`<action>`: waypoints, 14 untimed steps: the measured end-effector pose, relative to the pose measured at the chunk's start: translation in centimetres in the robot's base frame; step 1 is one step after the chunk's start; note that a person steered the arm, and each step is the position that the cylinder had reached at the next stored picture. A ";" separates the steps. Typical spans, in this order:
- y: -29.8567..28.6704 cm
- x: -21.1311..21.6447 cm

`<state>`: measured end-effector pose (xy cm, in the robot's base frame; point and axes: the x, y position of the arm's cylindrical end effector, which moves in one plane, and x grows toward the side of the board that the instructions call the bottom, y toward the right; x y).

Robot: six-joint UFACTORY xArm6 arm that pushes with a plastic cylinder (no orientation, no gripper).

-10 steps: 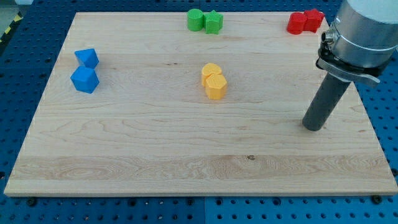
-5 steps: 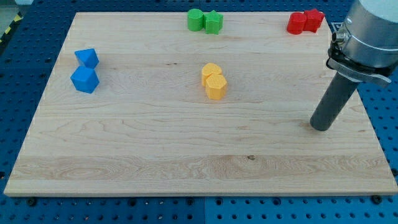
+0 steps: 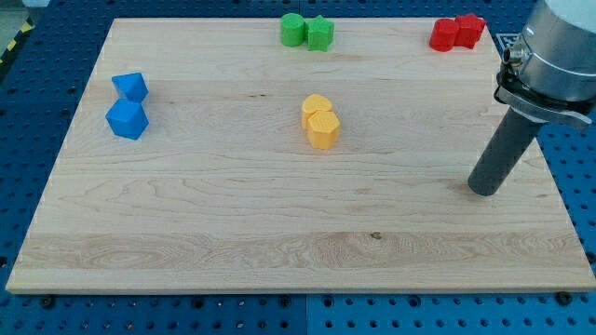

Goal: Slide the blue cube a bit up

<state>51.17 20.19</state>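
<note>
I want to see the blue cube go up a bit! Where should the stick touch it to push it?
No gripping here, only pushing. My tip sits far off at the view's right. Of the two touching blue blocks, I judge the blue cube the lower one, the other blue block right above it. Probably best to come from its lower-left side.

A pale wooden board (image 3: 279, 233) lies on a blue perforated table (image 3: 37, 93).
</note>
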 end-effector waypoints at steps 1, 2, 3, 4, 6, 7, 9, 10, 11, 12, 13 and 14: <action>-3.4 0.0; -5.6 0.0; -9.2 0.0; -14.4 0.0; -26.5 -3.1; -26.7 -3.1; -33.8 -3.1; -34.2 -3.4; -36.7 -5.4; -36.9 -5.5; -39.0 -5.5; -39.2 -5.5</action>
<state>45.69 -19.03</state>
